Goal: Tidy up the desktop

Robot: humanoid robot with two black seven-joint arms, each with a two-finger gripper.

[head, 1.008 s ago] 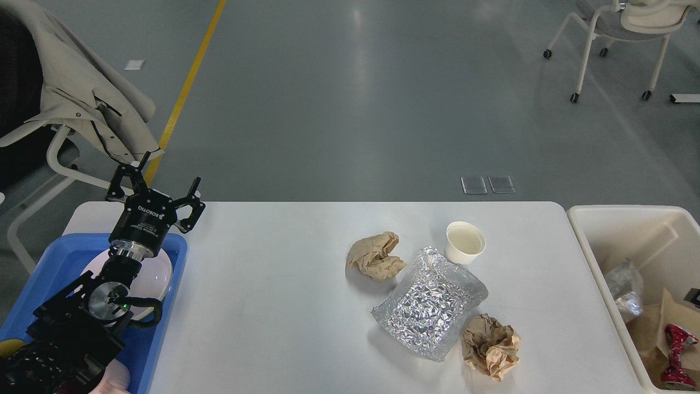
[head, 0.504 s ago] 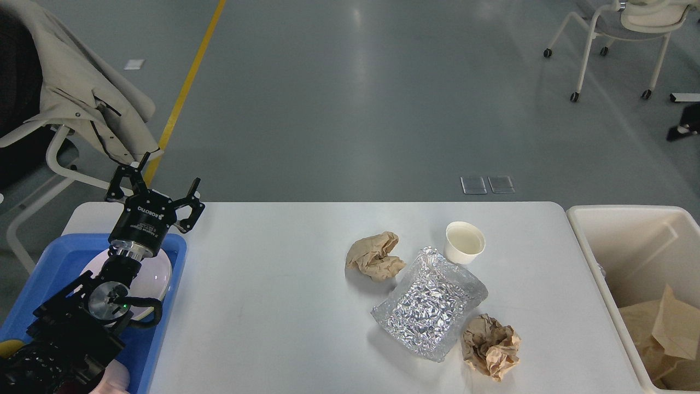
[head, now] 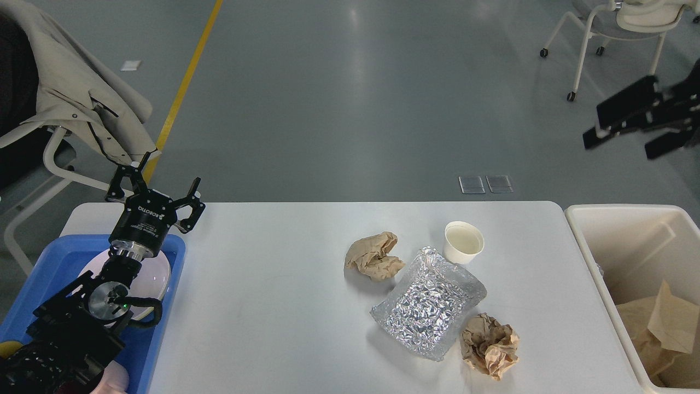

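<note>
Your left claw (head: 158,183) hangs released over the worktop (head: 273,306)'s far-left corner; the right claw (head: 618,128), blurred, I cannot tell. Beside the foil bag (head: 429,303), the cup (head: 464,242) may topple if clipped.

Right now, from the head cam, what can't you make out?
- Right gripper: motion-blurred at the right edge of the head view; open or shut cannot be told.
- White plate in the blue tray: mostly hidden behind the left arm, whose left gripper is open.
- Cream bin: cut off by the right and bottom edges; only brown paper shows.
- Paper cup: contents unclear.
</note>
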